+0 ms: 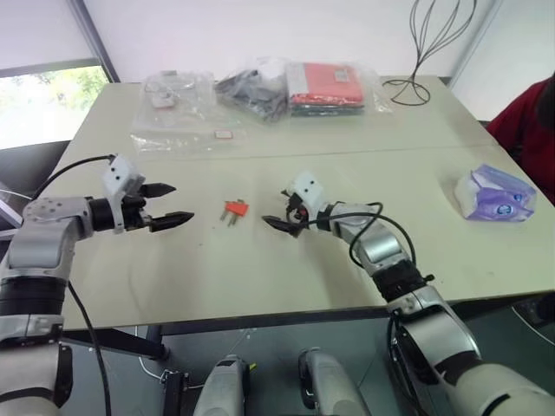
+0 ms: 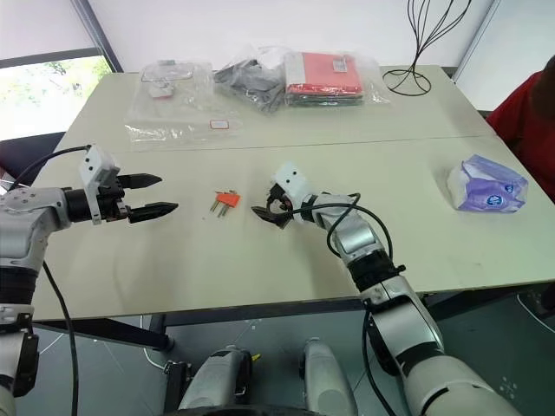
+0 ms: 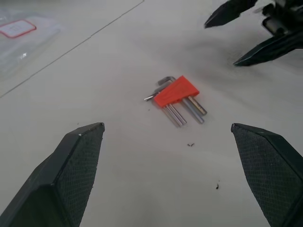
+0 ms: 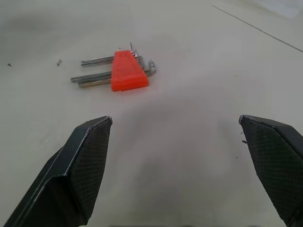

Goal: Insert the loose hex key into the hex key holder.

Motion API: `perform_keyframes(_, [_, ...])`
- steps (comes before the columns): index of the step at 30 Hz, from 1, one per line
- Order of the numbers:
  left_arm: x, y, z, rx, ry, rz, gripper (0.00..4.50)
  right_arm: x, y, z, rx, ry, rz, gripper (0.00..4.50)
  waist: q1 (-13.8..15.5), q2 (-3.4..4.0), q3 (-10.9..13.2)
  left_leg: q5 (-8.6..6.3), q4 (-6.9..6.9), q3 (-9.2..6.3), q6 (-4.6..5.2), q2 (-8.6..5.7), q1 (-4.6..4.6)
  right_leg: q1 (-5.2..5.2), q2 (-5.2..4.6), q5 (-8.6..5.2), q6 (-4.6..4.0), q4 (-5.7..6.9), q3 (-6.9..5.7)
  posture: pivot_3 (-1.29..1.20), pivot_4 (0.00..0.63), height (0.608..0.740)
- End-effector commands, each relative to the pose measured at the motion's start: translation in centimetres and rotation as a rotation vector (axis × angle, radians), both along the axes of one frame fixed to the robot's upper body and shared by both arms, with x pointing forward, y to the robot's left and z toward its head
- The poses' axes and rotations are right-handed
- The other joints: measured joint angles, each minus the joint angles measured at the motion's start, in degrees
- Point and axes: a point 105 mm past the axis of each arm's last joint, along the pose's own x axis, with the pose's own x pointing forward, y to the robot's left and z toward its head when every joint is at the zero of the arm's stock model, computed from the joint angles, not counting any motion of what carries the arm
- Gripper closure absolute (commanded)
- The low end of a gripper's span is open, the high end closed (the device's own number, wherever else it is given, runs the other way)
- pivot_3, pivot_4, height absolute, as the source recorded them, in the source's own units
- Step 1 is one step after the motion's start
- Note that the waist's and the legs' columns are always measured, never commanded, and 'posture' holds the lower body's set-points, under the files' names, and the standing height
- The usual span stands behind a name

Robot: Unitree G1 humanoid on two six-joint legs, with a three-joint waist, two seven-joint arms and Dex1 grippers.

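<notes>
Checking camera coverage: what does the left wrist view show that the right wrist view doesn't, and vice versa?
Left wrist view only: the right gripper, open, beyond the hex key holder, and a clear bag with a red-bordered label at the table's far part. Right wrist view only: the right gripper's own fingers flanking bare table. Shared: the orange-red holder lying flat, several metal keys sticking out of it, no gripper touching it.
</notes>
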Motion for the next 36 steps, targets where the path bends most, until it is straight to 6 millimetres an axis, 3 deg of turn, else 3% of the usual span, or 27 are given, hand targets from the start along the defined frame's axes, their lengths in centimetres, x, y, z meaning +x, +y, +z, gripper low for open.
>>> perform_keyframes(1, [-0.2, 0.1, 1.6, -0.021, -0.054, 0.014, 0.00, 0.4, 1.7, 0.9, -0.017, -0.073, 0.057, 0.04, 0.0, 0.00, 0.0, 0.00, 0.00, 0.00, 0.00, 0.00, 0.00, -0.01, -0.01, 0.00, 0.00, 0.00, 0.00, 0.00, 0.150, 0.740])
perform_keyframes(13, [-0.2, -0.9, 1.1, -0.040, -0.057, 0.020, 0.00, 1.6, 4.9, 0.6, -0.027, -0.075, 0.081, 0.04, 0.0, 0.01, 0.0, 0.00, -0.03, -0.12, -0.01, 0.00, 0.00, -0.04, -0.07, 0.01, -0.01, 0.01, 0.01, 0.00, 0.150, 0.740])
perform_keyframes(21, [0.0, -1.2, 0.7, -0.051, -0.062, 0.026, 0.00, 1.1, 6.0, -1.3, -0.048, 0.030, 0.127, 0.04, 0.0, 0.02, 0.0, -0.01, -0.16, -0.15, -0.02, -0.02, 0.04, -0.08, -0.12, 0.01, -0.01, 0.01, 0.02, 0.00, 0.150, 0.740])
perform_keyframes(24, [-0.1, -1.3, 0.7, -0.057, -0.065, 0.029, 0.00, 0.8, 6.3, -1.8, -0.054, 0.055, 0.150, 0.84, -0.3, 0.01, 0.0, 0.00, -0.31, -0.14, -0.03, -0.02, 0.14, -0.08, -0.11, 0.01, -0.02, 0.02, 0.04, 0.00, 0.150, 0.740])
perform_keyframes(29, [-0.3, -1.3, 0.5, -0.061, -0.067, 0.043, 0.00, 0.5, 6.4, -2.4, -0.119, 0.039, 0.180, 3.45, -0.6, 0.01, 0.0, 0.04, -0.70, -0.11, -0.10, -0.01, 0.47, -0.02, -0.07, 0.02, -0.05, 0.08, 0.12, 0.00, 0.150, 0.740])
perform_keyframes(36, [-0.4, -1.1, 0.3, -0.061, -0.069, 0.055, 0.00, 1.3, 5.8, -1.9, -0.180, -0.033, 0.160, 3.47, -0.9, 0.01, 0.0, 0.08, -0.69, -0.10, -0.16, -0.04, 0.48, 0.00, -0.12, 0.02, -0.06, 0.10, 0.12, 0.00, 0.150, 0.740])
